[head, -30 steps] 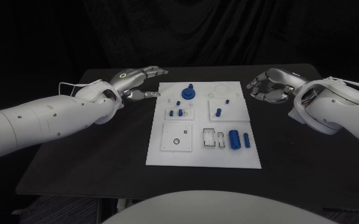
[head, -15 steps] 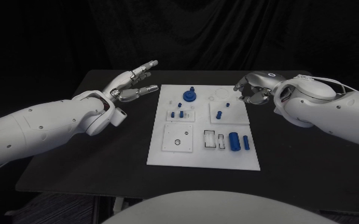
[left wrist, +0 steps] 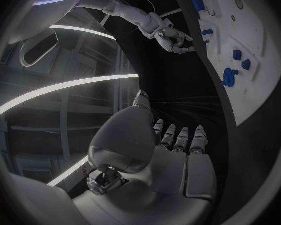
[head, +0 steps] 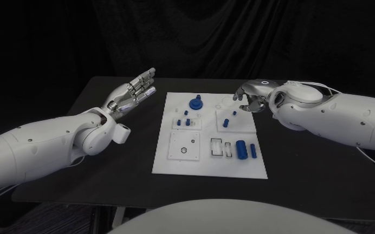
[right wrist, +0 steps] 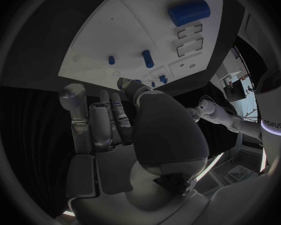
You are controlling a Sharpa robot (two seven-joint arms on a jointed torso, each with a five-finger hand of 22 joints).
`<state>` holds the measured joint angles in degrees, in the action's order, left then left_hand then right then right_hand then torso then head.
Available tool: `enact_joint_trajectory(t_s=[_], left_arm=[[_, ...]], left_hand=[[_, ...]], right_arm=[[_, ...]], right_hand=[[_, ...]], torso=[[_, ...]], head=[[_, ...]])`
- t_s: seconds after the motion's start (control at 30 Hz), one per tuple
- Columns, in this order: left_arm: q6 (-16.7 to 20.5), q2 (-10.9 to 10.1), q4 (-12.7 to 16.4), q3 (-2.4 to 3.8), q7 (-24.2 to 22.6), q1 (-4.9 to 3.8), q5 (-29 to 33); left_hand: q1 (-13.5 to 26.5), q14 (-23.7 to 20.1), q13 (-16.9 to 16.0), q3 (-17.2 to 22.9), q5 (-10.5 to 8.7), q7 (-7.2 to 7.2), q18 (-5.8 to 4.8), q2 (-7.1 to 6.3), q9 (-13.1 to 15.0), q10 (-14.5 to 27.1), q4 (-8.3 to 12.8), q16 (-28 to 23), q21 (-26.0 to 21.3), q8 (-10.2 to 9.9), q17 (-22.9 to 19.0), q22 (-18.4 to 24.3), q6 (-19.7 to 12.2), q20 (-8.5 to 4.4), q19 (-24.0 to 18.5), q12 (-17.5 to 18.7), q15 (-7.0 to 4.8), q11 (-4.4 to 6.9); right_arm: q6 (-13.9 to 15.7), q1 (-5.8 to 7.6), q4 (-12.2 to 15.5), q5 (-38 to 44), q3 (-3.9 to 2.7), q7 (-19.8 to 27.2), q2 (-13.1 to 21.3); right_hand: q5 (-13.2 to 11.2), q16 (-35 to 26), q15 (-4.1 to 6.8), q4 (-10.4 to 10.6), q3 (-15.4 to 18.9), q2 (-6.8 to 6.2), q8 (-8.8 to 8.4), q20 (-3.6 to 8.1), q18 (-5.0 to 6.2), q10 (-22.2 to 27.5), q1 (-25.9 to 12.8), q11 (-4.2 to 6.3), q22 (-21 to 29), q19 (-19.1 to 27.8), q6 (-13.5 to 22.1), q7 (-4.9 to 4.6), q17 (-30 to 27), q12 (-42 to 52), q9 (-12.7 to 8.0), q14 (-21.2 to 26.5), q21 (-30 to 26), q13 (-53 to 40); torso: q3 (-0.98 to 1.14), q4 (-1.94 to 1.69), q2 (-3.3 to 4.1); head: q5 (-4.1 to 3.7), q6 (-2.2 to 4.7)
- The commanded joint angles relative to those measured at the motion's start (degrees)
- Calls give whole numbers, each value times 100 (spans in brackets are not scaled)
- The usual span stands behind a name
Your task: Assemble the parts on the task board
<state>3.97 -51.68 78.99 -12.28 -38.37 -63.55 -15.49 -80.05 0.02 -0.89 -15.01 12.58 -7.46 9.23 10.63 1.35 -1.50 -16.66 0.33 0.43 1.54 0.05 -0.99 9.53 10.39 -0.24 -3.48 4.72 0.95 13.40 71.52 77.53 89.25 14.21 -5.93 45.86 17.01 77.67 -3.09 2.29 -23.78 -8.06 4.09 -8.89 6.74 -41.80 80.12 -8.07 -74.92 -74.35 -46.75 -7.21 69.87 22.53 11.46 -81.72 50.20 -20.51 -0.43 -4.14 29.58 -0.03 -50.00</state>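
The task board, a white plate, is lying in the middle of the head view with nothing on it being handled. At centre right of that frame the right hand is being held over the board's upper right corner, fingers curled downward with nothing seen between them; they are partly open. In the right wrist view the fingers are being shown side by side and partly curled, empty. At upper left of the head view the left hand is being held raised beside the board and apart from it, fingers spread and pointing upward, nothing grasped.

Outward from the hands, the blue parts are lying on the plate: a knobbed round part near the top edge, small pegs in the left middle panel, two pegs in the right middle panel, and a thick cylinder with a thin rod beside it at lower right.

The step in hand is judged to be an approach, no part yet being picked. The next move is judged to call for the right hand being lowered onto a part near the board's upper right and its fingers being closed around it.
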Motion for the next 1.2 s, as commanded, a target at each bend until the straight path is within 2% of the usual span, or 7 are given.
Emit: enact_joint_trajectory(t_s=[0.03,0.2,0.27,0.37,0.57,0.77,1.2], left_arm=[[-335,15,69,8,-727,18,323],[-399,-13,187,8,-725,32,333],[-406,-36,238,8,-725,34,334],[-416,-56,287,8,-720,36,336],[-472,-44,292,8,-700,41,337],[-555,-8,265,8,-686,93,337],[-626,18,222,8,-658,166,337]], left_hand=[[-103,-2,5,-45,69,21,99,7,-5,-2,1,-33,59,-28,-5,-86,-35,70,31,24,43,-49],[-137,-2,4,-47,123,36,100,20,-5,-6,8,-33,58,-29,-5,-81,-36,90,43,18,58,-74],[-185,-2,3,-79,135,49,100,38,-5,-8,2,-33,61,-28,-5,-49,-35,102,33,17,74,-98],[-194,-2,0,-83,160,60,103,47,-4,-17,4,-33,61,-27,-5,-46,-27,108,45,3,77,-114],[-242,-2,-1,-75,243,93,98,67,-5,-21,17,-33,58,-28,-5,-40,-36,123,55,-3,99,-156],[-329,-2,-2,-52,364,104,90,98,-8,-23,30,-33,54,-31,-5,-32,-65,171,66,-8,159,-206],[-424,-2,-6,-31,499,127,86,126,-8,-37,48,-33,50,-31,-5,-22,-77,203,76,-31,195,-269]], right_arm=[[-74,-54,-75,127,-4,45,-10],[-63,-144,-186,128,-4,87,-43],[-55,-176,-232,129,-4,111,-59],[-39,-233,-300,126,-5,154,-87],[9,-327,-400,78,-5,213,-131],[55,-412,-536,61,-5,272,-210],[132,-524,-807,25,-6,384,-331]], right_hand=[[61,49,4,-27,-19,-3,22,9,55,-97,-50,7,-541,-54,-76,0,15,-38,-8,-47,59,72],[96,61,11,-20,-30,-4,29,16,50,-161,-79,15,-547,-71,-105,6,25,-57,-6,-59,83,130],[98,68,12,-17,-30,-4,30,17,47,-168,-86,16,-551,-79,-108,5,34,-61,-6,-64,101,138],[114,75,18,-2,-39,1,37,23,42,-232,-120,26,-558,-98,-134,4,36,-71,-3,-73,130,182],[137,86,28,0,-58,2,45,31,41,-305,-136,38,-561,-109,-162,4,46,-76,1,-83,143,224],[139,89,31,0,-64,1,41,33,40,-330,-140,41,-562,-113,-159,4,49,-76,0,-86,149,236],[-22,105,55,18,-89,-8,3,56,26,-484,-196,69,-577,-156,-112,-11,56,-112,-13,-106,213,351]], torso=[[-69,-27,-122],[-101,-36,-170],[-99,-51,-189],[-104,-20,-212],[-101,-14,-225],[-132,-7,-211],[-142,-34,-213]], head=[[-47,0],[-94,0],[-124,0],[-85,0],[-95,0],[-83,0],[-102,0]])
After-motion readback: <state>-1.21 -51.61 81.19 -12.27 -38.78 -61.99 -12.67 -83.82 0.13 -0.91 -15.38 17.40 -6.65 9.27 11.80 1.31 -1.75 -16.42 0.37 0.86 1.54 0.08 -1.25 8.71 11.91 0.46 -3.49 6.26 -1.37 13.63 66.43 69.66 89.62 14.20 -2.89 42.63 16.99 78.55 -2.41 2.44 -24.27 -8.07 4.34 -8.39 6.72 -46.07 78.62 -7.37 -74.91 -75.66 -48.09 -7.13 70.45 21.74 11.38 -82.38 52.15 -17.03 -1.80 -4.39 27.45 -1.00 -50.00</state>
